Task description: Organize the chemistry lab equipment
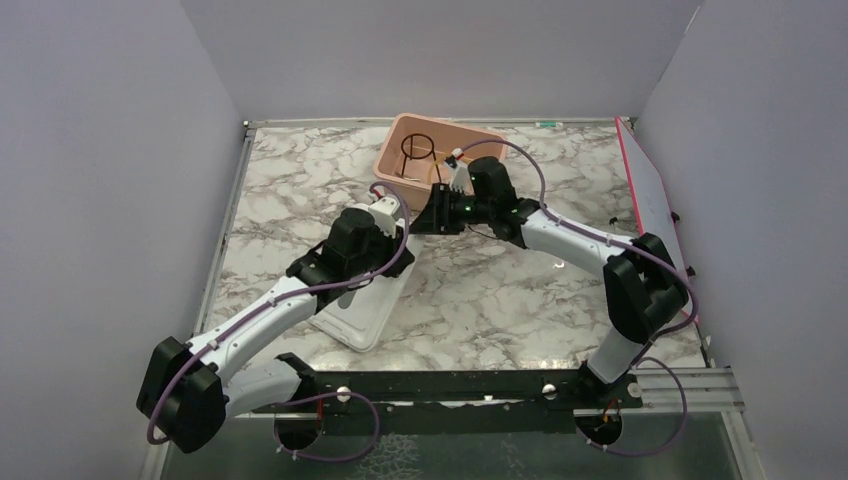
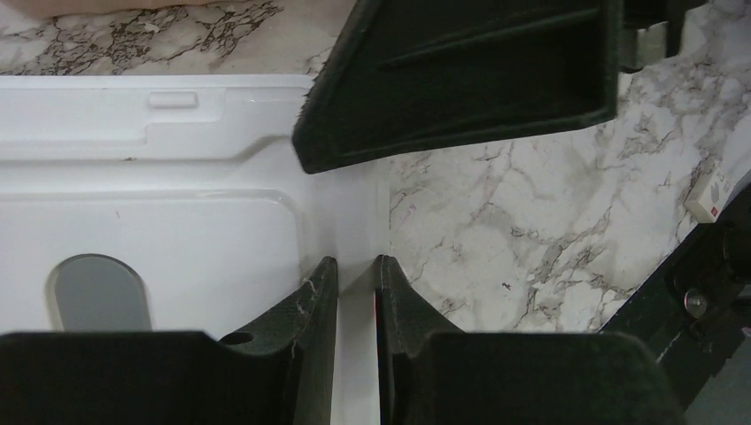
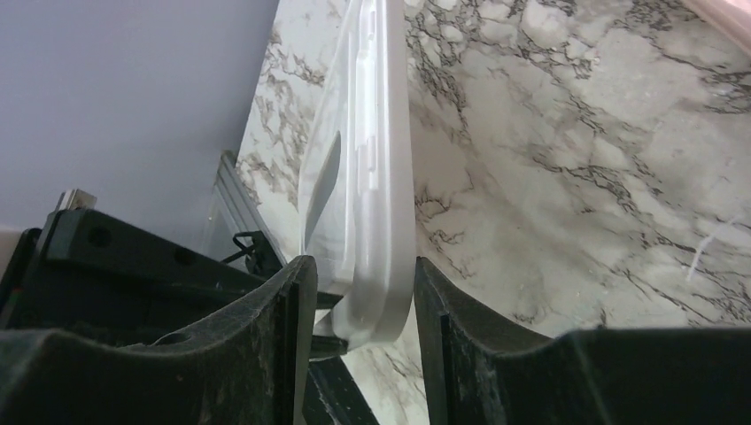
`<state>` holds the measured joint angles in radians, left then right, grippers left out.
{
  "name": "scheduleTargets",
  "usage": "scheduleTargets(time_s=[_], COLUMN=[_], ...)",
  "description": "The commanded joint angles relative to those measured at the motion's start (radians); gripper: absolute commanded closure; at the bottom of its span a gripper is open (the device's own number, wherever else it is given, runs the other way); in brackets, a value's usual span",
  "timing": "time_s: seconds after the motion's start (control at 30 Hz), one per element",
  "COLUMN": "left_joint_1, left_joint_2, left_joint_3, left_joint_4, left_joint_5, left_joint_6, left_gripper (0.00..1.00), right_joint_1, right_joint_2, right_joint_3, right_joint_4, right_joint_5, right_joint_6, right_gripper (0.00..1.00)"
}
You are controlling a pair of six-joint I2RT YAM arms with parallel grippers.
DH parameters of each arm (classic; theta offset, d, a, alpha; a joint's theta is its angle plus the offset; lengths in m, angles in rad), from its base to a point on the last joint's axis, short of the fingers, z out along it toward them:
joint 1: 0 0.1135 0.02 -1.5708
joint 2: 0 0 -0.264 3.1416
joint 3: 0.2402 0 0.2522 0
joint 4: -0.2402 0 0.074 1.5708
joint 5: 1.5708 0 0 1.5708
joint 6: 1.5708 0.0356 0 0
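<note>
Black wire ring stand (image 1: 415, 152) sits in the pink tub (image 1: 388, 152), just beyond my right claw (image 3: 359, 266), spread loosely astride the white lid (image 2: 177, 177) whose edge my left claw (image 2: 354, 263) pinches narrowly.

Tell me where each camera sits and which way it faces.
Top external: above and behind the bases, looking down on marbled table, pink plastic tub, left arm and right arm.
Left wrist: on the left arm, looking along the left gripper, shut on the flat white plastic lid's edge.
Right wrist: looks along the right gripper, jaws straddling a lid corner.
Shared: both wrist views show that lid.
</note>
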<state>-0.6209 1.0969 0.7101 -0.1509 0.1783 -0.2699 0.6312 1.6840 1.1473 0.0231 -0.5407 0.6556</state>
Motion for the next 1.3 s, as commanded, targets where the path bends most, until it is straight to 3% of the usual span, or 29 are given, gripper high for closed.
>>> scheduleTargets(time_s=[0.0,0.2,0.37,0.47,0.53,0.7,0.8,1.07,1.27], left_joint_1=[-0.017,-0.025,-0.025,-0.025,-0.025,-0.025,-0.025,-0.025,-0.025], left_joint_2=[-0.041,-0.065,-0.086,-0.109,-0.131,-0.191,-0.227,-0.308,-0.337], left_joint_3=[-0.014,-0.02,-0.007,0.018,0.035,0.092,0.139,0.256,0.28], left_joint_4=[0.061,0.059,0.057,0.039,0.031,0.021,0.008,-0.081,-0.192], left_joint_5=[0.038,0.051,0.028,-0.001,-0.024,-0.073,-0.114,-0.331,-0.466], left_joint_6=[0.001,0.011,0.008,-0.006,-0.019,-0.08,-0.115,-0.239,-0.362], left_gripper=[0.95,0.95,0.93,0.84,0.73,0.47,0.37,0.3,0.26], right_joint_1=[0.018,0.02,0.027,0.027,0.027,0.022,0.001,-0.079,-0.104], right_joint_2=[0.061,0.117,0.085,0.022,-0.031,-0.135,-0.191,-0.287,-0.362], right_joint_3=[0.066,0.105,0.067,0.04,0.025,0.015,0.016,0.058,0.075], right_joint_4=[0.008,0.02,0.151,0.157,0.162,0.152,0.15,0.114,0.079], right_joint_5=[0.002,-0.085,-0.163,-0.084,-0.026,0.104,0.148,0.251,0.447], right_joint_6=[0.045,0.096,0.258,0.275,0.278,0.254,0.242,0.25,0.234], right_gripper=[0.51,0.52,0.79,0.94,0.98,0.99,0.99,0.99,0.99])
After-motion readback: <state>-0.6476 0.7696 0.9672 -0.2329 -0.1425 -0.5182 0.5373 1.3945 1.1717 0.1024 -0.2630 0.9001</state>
